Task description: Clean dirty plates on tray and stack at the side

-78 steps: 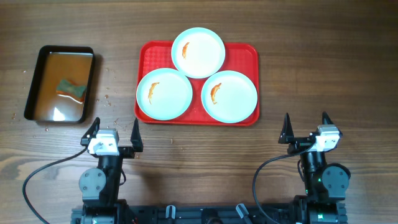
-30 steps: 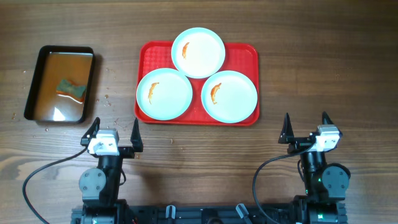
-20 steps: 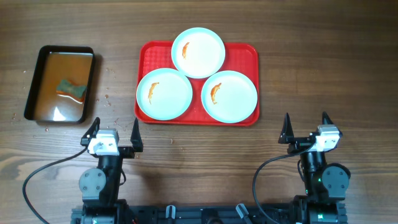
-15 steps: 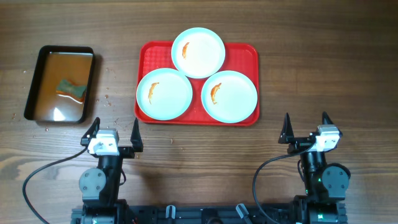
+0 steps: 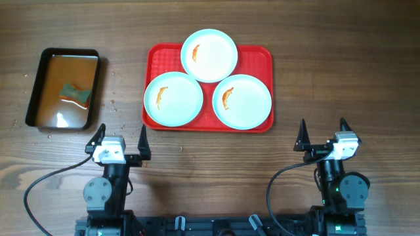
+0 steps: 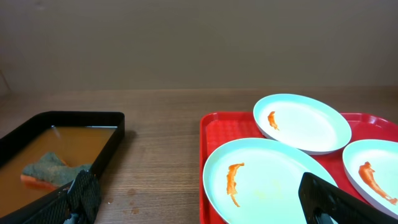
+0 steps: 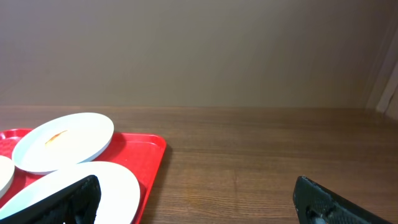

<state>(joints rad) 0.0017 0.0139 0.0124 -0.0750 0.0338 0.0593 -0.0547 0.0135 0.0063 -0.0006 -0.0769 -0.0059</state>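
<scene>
Three pale mint plates lie on the red tray (image 5: 257, 54): a back plate (image 5: 209, 55), a front-left plate (image 5: 173, 99) and a front-right plate (image 5: 241, 101), each with an orange smear. My left gripper (image 5: 121, 140) is open and empty, near the table's front, just left of the tray's front-left corner. My right gripper (image 5: 322, 135) is open and empty, front right of the tray. In the left wrist view the front-left plate (image 6: 261, 180) lies between the open fingers. In the right wrist view the tray edge (image 7: 152, 158) and three plates, one only in part, show at left.
A black pan (image 5: 63, 88) of brownish water holds a sponge (image 5: 75, 92) at the far left; it also shows in the left wrist view (image 6: 62, 149). Small crumbs lie on the wood table (image 5: 341, 65) between pan and tray.
</scene>
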